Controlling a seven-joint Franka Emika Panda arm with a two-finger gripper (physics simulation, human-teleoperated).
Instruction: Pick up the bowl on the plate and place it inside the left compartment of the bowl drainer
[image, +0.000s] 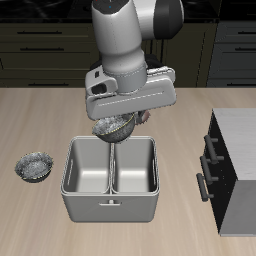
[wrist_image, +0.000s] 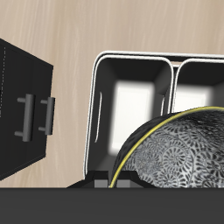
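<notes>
you've got a pale wood-grain table (image: 40, 120). on it sits the grey two-well bowl drainer (image: 110, 205) near the front edge, a second speckled bowl (image: 34, 166) close beside it, and the dark cabinet (image: 232, 170) with bar handles on the drainer's other side.

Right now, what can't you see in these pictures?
- Exterior view: the gripper fingertips, hidden behind the held bowl.
- Exterior view: most of the plate; the arm may cover it.
- Wrist view: the bowl blocks part of the bowl drainer.
</notes>
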